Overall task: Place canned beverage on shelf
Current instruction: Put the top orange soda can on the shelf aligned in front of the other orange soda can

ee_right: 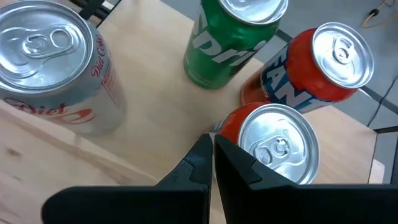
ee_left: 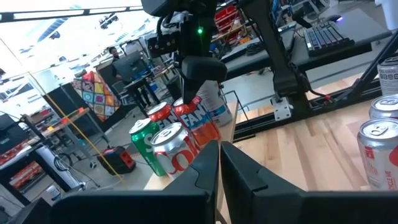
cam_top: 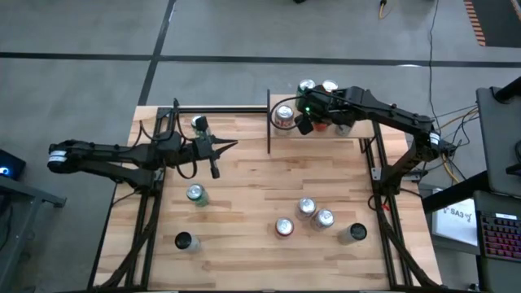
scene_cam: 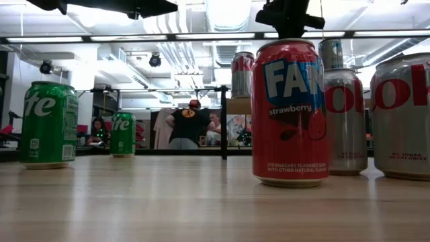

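I see seven cans standing loose on my bench (cam_top: 244, 187), and five more on the shelf (cam_top: 285, 134) at its back.

**Lettering I can read on the cans**

In the low view the red Fanta can (scene_cam: 290, 111) shows "FAN", "strawberry" and "STRAWBERRY FLAVORED SODA WITH OTHER NATURAL FLAVOR". Far left of it, the green can (scene_cam: 47, 124) reads "te". Just right of it, a silver can (scene_cam: 402, 114) shows "OK". From the right wrist, I read "Diet" on the silver can (ee_right: 59, 74).
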Controlling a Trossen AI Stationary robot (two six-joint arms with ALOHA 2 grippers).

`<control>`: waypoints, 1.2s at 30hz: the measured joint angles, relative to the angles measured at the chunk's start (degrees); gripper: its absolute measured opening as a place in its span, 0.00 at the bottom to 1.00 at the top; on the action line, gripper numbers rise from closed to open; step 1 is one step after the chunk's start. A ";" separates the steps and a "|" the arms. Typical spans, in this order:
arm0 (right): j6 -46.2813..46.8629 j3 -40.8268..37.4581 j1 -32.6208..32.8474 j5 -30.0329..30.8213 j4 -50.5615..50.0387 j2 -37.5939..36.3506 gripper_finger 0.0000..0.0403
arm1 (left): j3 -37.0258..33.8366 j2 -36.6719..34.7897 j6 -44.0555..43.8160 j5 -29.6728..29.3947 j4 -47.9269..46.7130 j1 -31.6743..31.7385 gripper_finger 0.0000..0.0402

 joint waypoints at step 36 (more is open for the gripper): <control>0.05 -0.76 -2.10 4.14 -0.98 0.26 0.02 | 0.00 -0.28 1.91 -0.24 -0.82 3.64 0.00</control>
